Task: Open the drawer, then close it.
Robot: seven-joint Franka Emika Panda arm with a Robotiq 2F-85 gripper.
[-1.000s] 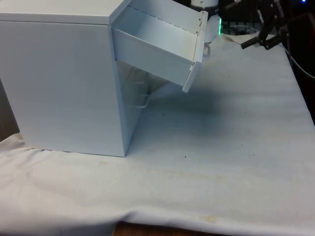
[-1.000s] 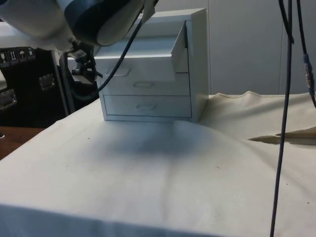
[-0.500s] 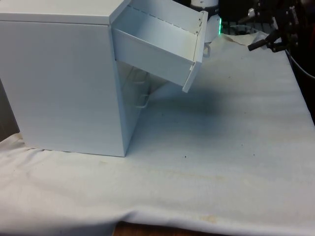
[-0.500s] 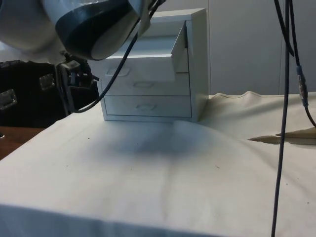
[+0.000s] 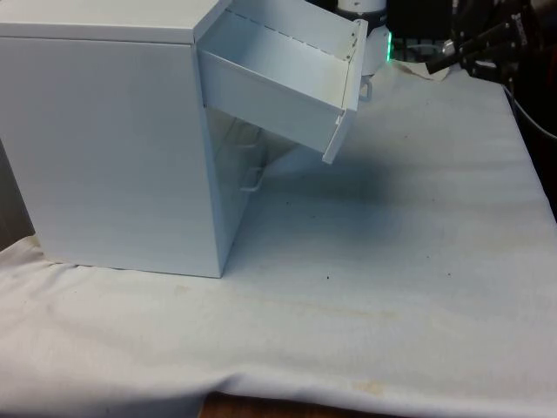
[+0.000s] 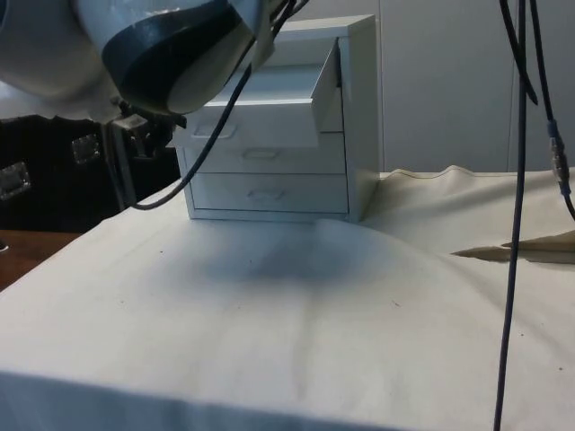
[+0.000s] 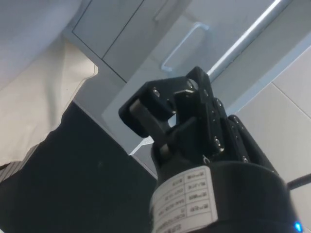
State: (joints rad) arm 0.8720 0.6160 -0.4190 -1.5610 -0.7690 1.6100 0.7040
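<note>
A white chest of drawers (image 5: 113, 139) stands on the white cloth (image 5: 392, 261) at the front view's left. Its top drawer (image 5: 287, 83) is pulled out and tips down at its front. In the side view the top drawer (image 6: 256, 112) sticks out past the two drawers below it, and both of those are shut. Each drawer front has a small handle (image 7: 182, 46). The black gripper (image 7: 163, 121) is near the drawer fronts and touches nothing. Its two fingers look close together and hold nothing. In the front view the gripper (image 5: 474, 48) is far off at the right, well apart from the chest.
</note>
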